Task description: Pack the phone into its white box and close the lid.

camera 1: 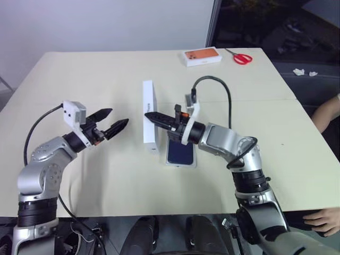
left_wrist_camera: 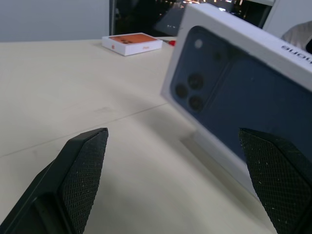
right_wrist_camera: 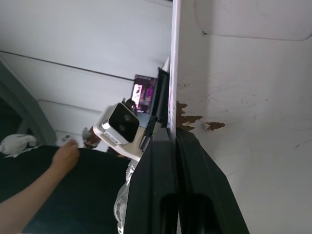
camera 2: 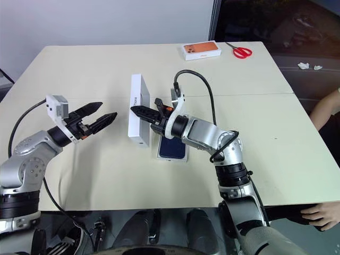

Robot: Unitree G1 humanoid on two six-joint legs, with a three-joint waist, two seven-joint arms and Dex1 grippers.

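Note:
The lid (camera 1: pixel 150 114) is held up on edge over the table's middle, its dark blue phone picture (left_wrist_camera: pixel 234 92) facing my left gripper. My right gripper (camera 1: pixel 149 117) is shut on the lid's thin top wall; in the right wrist view the fingers (right_wrist_camera: pixel 161 161) pinch that wall beside the white inside (right_wrist_camera: pixel 243 97). Right of the lid, under my right wrist, the dark navy phone (camera 1: pixel 180 152) lies flat in the white box (camera 1: pixel 180 165). My left gripper (camera 1: pixel 110 122) is open, level, a short way left of the lid, with nothing between its fingers (left_wrist_camera: pixel 83 165).
A white box with an orange phone picture (camera 1: pixel 202 56) and red scissors (camera 1: pixel 241 57) lie at the table's far edge. A person's arm (camera 1: pixel 326 114) and hand (camera 1: pixel 324 220) are at the right edge. A cable (camera 1: pixel 218 85) arcs above my right wrist.

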